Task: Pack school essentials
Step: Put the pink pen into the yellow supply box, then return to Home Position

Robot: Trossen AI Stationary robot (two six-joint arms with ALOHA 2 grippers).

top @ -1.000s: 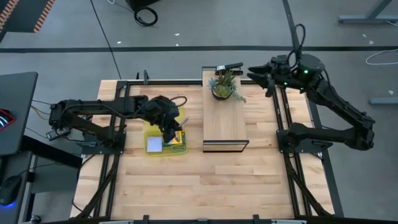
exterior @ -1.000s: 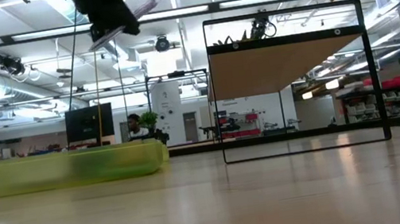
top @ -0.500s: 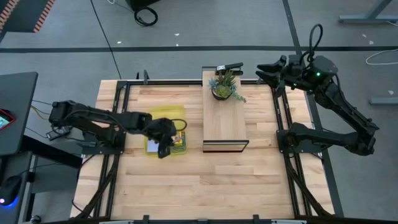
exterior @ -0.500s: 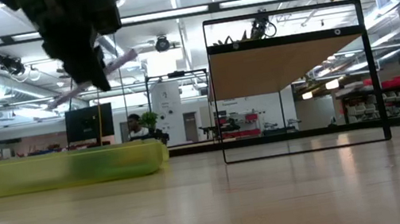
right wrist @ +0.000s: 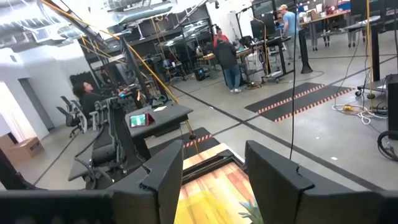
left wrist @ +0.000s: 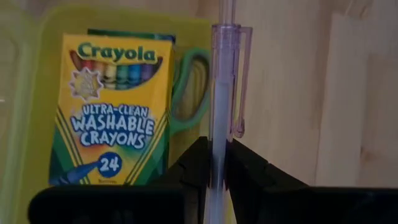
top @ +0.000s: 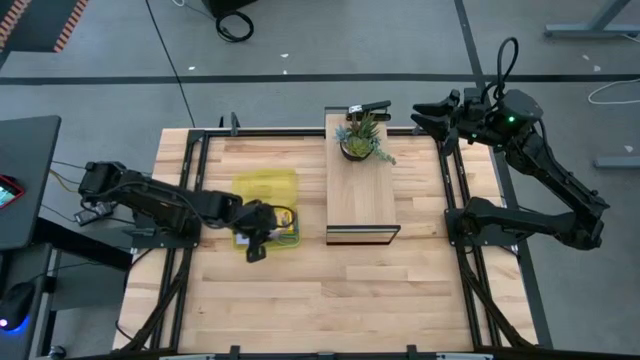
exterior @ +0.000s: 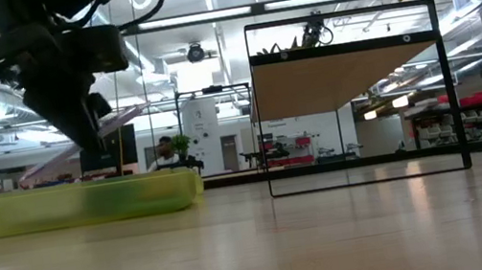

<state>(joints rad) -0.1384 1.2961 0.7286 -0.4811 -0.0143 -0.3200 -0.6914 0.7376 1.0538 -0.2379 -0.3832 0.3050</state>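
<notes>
Pale wood table [top: 300,300] (open workshop hall behind, people at benches)

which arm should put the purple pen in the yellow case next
Left. The left gripper is already shut on the thin purple pen, right at the yellow case holding the crayon box and scissors. The right gripper is open, raised past the table's far right corner.

Green-handled scissors [left wrist: 189,93] partly hidden behind crayon box [left wrist: 112,109]; blades not seen. Thin purple pen [left wrist: 222,106] cut off at both ends. Notepad covered by left gripper [top: 256,240].
</notes>
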